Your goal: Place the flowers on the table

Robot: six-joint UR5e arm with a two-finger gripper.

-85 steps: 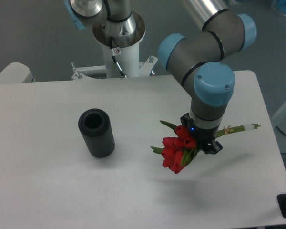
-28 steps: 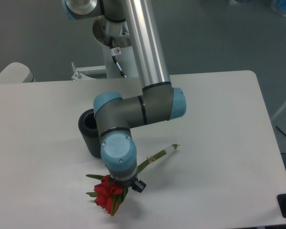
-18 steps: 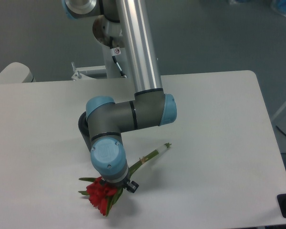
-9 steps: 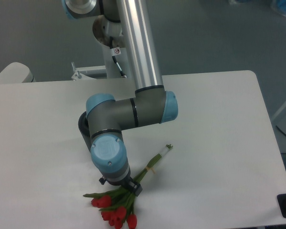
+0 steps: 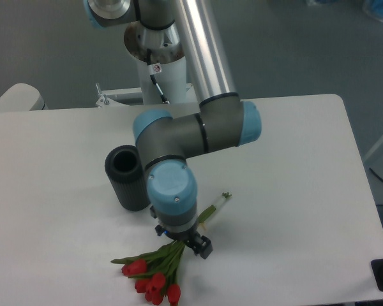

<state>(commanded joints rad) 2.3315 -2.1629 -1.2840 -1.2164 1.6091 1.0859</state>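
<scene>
The flowers (image 5: 154, 278), red tulips with green leaves, lie flat on the white table (image 5: 293, 191) near its front edge. Their thin stems run up and to the right under my wrist to a pale end (image 5: 221, 201). My gripper (image 5: 180, 239) points down just above the stems. Its black fingertips (image 5: 203, 247) stand apart on either side of the stems, so it looks open. My wrist hides the middle of the stems.
A black ribbed cylinder vase (image 5: 129, 177) stands upright left of my wrist, close to the arm's elbow. The arm's white base (image 5: 159, 70) is at the table's far edge. The table's front edge runs just below the flowers.
The flowers have dropped from the gripper and now lie flat on the table. My wrist has since shifted right and a little up, while the flowers stayed put.
</scene>
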